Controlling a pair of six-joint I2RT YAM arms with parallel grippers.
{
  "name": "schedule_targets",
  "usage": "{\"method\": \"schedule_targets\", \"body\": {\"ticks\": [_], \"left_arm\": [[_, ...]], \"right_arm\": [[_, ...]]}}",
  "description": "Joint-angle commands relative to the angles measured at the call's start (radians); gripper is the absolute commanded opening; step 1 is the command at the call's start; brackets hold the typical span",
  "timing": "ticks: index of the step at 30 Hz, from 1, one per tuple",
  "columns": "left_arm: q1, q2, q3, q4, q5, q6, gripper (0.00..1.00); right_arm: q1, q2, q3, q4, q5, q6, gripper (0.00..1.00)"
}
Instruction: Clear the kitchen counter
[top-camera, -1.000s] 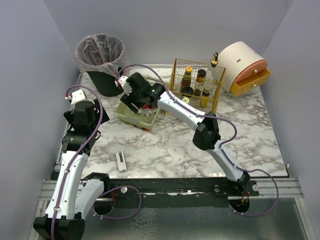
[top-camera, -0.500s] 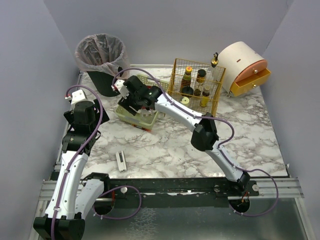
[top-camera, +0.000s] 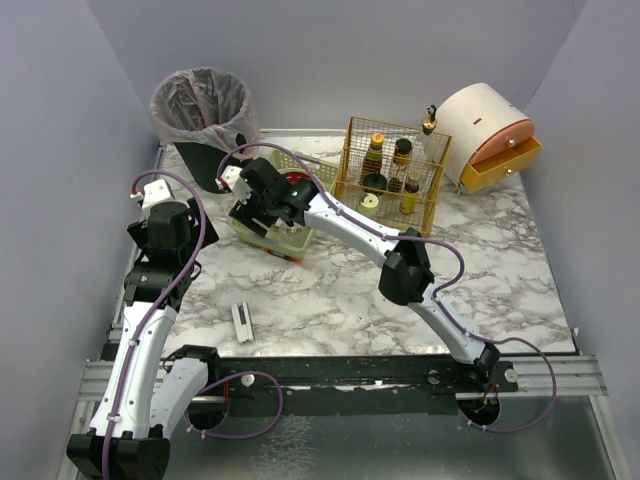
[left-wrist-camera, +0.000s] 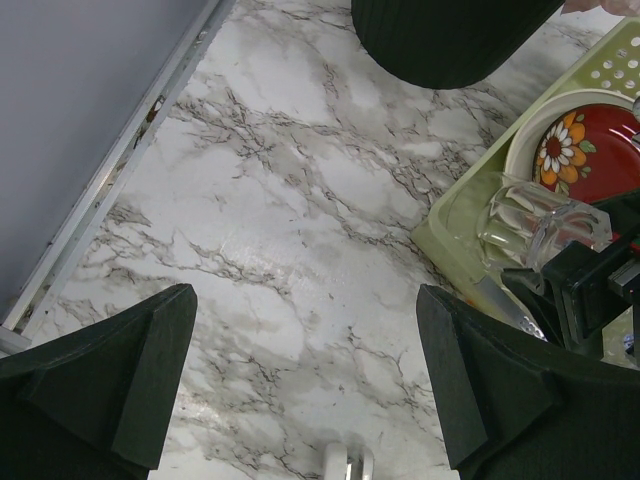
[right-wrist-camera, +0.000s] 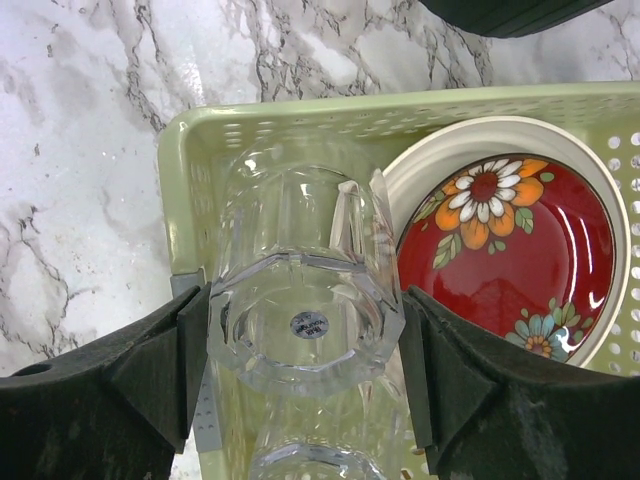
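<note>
1. A small round sticker (right-wrist-camera: 309, 324) sits on the base of the glass (right-wrist-camera: 300, 270); its print is too small to read.
2. Labels on the bottles (top-camera: 373, 155) in the basket (top-camera: 352, 160), at the far edge of the counter (top-camera: 500, 270), are unreadable.
3. No other lettering can be read.

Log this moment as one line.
left gripper: open, empty, over kitchen counter | right gripper: opening around glass mug, at green tray, beside red floral plate
</note>
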Motion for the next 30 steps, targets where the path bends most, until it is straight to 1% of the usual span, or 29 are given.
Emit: {"method": "schedule_targets", "body": {"ticks": [1, 7, 17, 23, 30], "left_arm": [[0.0, -0.013, -0.01, 0.014, -0.01, -0.002, 0.99], [0.001, -0.013, -0.01, 0.014, -0.01, -0.002, 0.99], [0.001, -0.018, -0.01, 0.014, -0.017, -0.002, 0.99], [0.002, -0.038, -0.01, 0.012, -0.031, -0.004, 0.99], [0.005, -0.075, -0.012, 0.014, -0.035, -0.003, 0.99]], "right_arm": [[0.008, 0.03, 0.018, 0.028, -0.012, 0.005, 0.76], [0.01, 0.027, 0.004, 0.039, -0.017, 0.019, 0.82], [0.009, -0.013, -0.053, 0.084, -0.043, 0.053, 0.84], [0.01, -0.105, -0.134, 0.172, -0.053, 0.084, 0.85], [0.008, -0.274, -0.253, 0.284, 0.0, 0.121, 0.85]]}}
